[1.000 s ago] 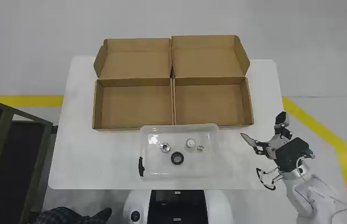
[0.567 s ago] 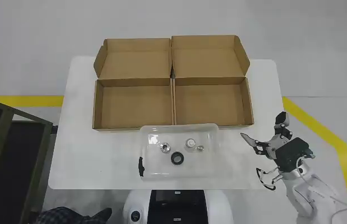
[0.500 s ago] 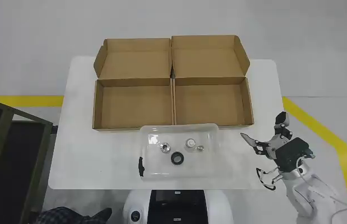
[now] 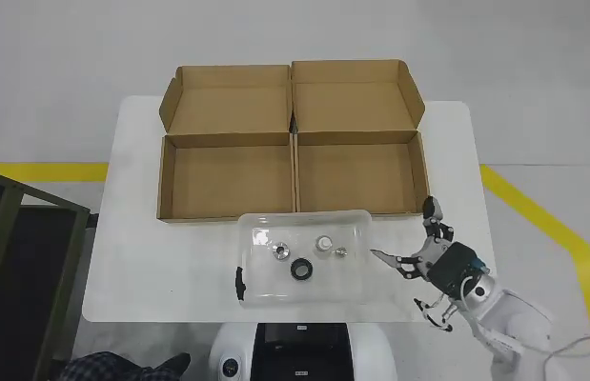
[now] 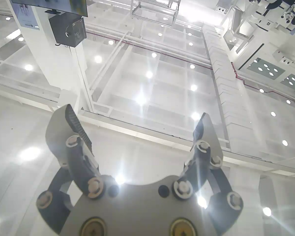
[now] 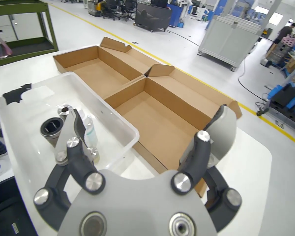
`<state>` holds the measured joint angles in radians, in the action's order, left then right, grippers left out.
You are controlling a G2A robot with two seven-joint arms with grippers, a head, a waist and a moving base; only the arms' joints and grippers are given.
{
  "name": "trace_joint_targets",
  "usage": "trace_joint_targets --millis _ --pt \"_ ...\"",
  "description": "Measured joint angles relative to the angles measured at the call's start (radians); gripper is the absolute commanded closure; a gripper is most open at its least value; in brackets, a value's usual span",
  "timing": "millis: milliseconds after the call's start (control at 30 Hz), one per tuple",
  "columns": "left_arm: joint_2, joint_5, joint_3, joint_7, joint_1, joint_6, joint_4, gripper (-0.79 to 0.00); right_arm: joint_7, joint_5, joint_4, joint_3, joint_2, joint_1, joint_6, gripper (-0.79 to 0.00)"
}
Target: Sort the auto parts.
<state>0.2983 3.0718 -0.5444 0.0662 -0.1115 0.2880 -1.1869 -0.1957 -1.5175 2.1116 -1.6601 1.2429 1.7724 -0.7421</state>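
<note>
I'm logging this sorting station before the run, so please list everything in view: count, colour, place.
cardboard boxes: two, brown, open, side by side on the table's far half.
tray: one, clear plastic, in front of the boxes.
parts in the tray: four: black ring, silver cylinder, small pale bottle, small silver piece.
black patch: one, on the tray's end.
table: one, white.
cart: one, green, on the floor beside the table.
right gripper: fingers open, above the table beside the tray's other end.
left gripper: fingers open, aimed at the ceiling.
</note>
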Motion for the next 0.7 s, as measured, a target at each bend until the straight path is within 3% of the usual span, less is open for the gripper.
trace_joint_targets --millis 400,700 --pt "0.000 0.000 0.000 0.000 0.000 0.000 0.000 -0.785 0.093 -0.031 -0.018 0.178 -0.013 -0.095 -0.142 -0.785" --pt "0.000 0.000 0.000 0.000 0.000 0.000 0.000 -0.785 0.175 -0.026 -0.089 0.237 -0.026 -0.145 -0.234 -0.785"
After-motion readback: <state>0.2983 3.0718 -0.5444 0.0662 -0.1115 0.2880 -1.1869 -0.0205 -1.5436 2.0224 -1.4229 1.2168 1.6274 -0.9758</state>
